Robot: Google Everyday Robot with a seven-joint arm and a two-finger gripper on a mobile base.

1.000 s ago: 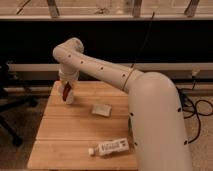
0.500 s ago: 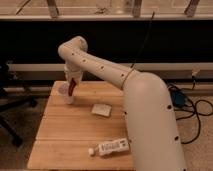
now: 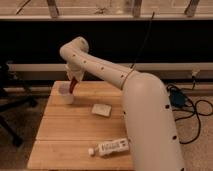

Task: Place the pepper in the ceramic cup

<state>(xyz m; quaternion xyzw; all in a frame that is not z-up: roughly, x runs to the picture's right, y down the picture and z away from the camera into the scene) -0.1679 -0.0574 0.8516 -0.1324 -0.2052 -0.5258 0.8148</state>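
Observation:
The small pale ceramic cup (image 3: 65, 96) stands on the wooden table (image 3: 65, 135) near its far left corner. My gripper (image 3: 75, 81) hangs just above and slightly right of the cup, at the end of the white arm that curves in from the right. It is shut on the slim dark red pepper (image 3: 73, 87). The pepper points down and to the left, with its lower tip at the cup's rim.
A flat pale square pad (image 3: 102, 109) lies mid-table, right of the cup. A white labelled tube (image 3: 109, 147) lies near the front edge. A dark chair base (image 3: 11, 107) stands left of the table and cables (image 3: 197, 107) lie on the floor at right.
My gripper has moved slightly right with the pepper. The cup, first covered by the gripper, now shows below it.

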